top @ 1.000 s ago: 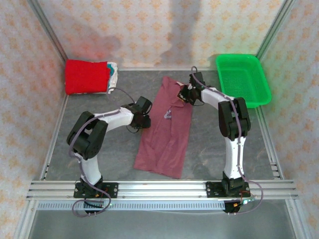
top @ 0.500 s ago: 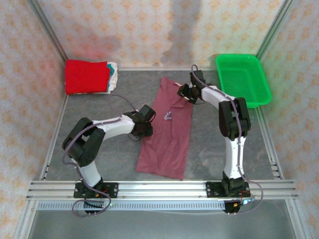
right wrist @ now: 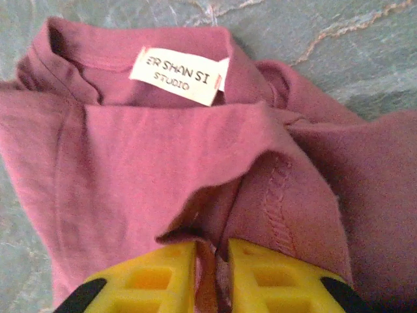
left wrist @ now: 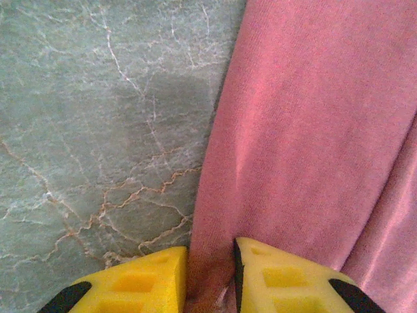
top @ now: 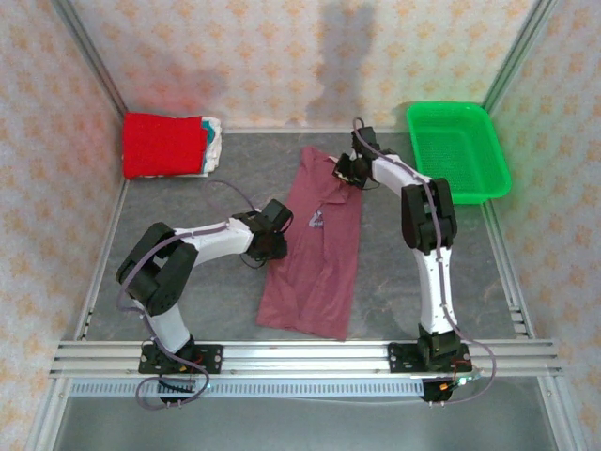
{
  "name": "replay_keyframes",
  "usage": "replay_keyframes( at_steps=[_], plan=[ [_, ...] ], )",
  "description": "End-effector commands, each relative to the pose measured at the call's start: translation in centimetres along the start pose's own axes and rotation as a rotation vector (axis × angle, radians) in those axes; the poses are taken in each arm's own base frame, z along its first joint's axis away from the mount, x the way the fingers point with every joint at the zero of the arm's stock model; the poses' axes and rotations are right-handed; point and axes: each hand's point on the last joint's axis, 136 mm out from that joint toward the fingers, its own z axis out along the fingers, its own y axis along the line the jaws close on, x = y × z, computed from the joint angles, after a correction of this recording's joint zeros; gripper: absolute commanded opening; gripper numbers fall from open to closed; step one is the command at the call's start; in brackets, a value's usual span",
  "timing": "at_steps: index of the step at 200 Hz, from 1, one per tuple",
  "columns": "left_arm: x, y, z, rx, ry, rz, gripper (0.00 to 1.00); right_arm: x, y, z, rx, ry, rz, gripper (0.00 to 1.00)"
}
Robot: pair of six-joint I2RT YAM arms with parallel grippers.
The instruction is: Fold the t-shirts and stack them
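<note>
Floral-patterned walls (top: 282, 56), grey marbled tabletop (top: 394, 272)

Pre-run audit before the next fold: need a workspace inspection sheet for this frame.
Surface: grey marbled table, flat.
Job's things: maroon t-shirt folded lengthwise, mid-table; red folded shirt far left, whitish shirts showing at its right edge.
Clutter: green basket far right, nothing seen inside.
Pincers: left pincer shut on the maroon t-shirt's left edge; right pincer shut on cloth below the collar.
Cables: cable loops off the left arm.
Surroundings: patterned walls; aluminium rail at near edge.
</note>
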Motion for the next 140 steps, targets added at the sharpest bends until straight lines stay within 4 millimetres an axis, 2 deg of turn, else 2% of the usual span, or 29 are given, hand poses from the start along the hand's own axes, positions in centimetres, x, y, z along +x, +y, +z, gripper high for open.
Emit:
replay_keyframes(
  at_steps=[1,13,42,77,121,140],
  plan=[
    [3.9,3.2,1.4,-0.117,0.124,0.003,0.26,-0.7,1.2,-1.2,-0.012,-0.019,-0.019,0.06],
    [4.0,3.1,1.5,-0.116,0.126,0.001,0.26,-0.7,1.3,-2.2,-0.009,-0.031,-0.016,0.00],
    [3.8,3.2,1.7,-0.125,0.120,-0.007,0.26,-0.5,1.7,-5.0,-0.004,-0.061,0.006,0.00],
    [3.8,3.2,2.0,-0.135,0.126,-0.006,0.26,0.3,2.0,-6.8,-0.045,-0.046,0.060,0.00],
    [3.9,3.5,2.1,-0.146,0.129,-0.010,0.26,0.4,1.1,-7.5,-0.043,-0.072,0.106,0.00],
    [3.9,3.6,2.0,-0.151,0.127,-0.011,0.26,0.6,-1.2,-7.0,0.030,-0.074,0.147,0.00]
  ],
)
